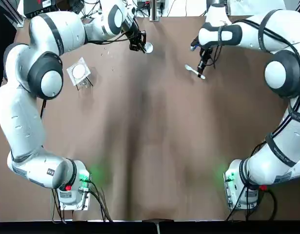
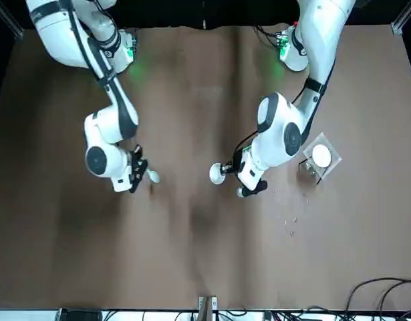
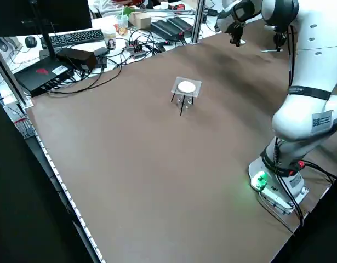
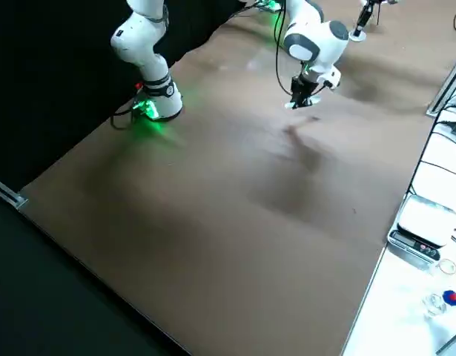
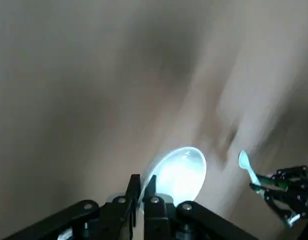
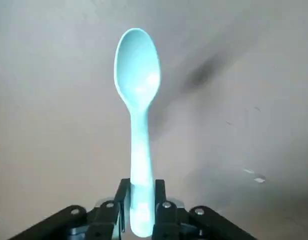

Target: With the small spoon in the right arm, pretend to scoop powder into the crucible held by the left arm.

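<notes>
My left hand was out near the far edge of the table, its fingers pinched narrow on the rim of the white crucible, which stuck out toward the middle. My right hand was about as far out and well apart from it, clamped on the handle of the pale blue spoon (bowl pointing away from the wrist, over toward the crucible's side). Spoon and crucible were not touching; bare brown table showed between them. A small clear stand with a white disc on top stood on the table beside the left arm's elbow, away from both hands.
</notes>
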You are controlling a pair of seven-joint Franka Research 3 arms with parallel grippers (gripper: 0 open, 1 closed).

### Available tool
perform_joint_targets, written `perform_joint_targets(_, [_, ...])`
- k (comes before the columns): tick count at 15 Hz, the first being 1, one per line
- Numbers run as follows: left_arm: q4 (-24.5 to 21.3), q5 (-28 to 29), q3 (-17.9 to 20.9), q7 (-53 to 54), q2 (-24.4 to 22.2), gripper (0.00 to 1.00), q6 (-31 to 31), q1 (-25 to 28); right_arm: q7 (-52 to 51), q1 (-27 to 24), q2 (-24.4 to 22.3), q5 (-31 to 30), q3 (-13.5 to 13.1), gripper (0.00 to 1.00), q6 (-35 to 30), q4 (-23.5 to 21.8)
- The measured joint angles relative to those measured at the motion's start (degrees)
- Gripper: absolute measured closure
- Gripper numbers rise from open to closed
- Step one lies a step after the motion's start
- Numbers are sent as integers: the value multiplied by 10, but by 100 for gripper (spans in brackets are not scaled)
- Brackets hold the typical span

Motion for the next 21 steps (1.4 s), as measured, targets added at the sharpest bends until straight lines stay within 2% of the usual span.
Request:
perform_joint_targets(5, [0,0,3,0,10,93,6,4,146,74,0,20,0,77,0,28])
perform_joint_targets(9, [0,0,6,0,10,93,6,4,254,122,3,68,0,77,0,41])
perform_joint_targets(13, [0,0,8,0,10,93,6,4,284,131,31,136,0,77,-1,51])
perform_joint_targets(17, [0,0,9,0,11,93,6,4,346,142,65,145,0,77,-10,71])
perform_joint_targets(21, [0,0,9,0,11,93,6,4,362,150,84,145,-2,77,-29,84])
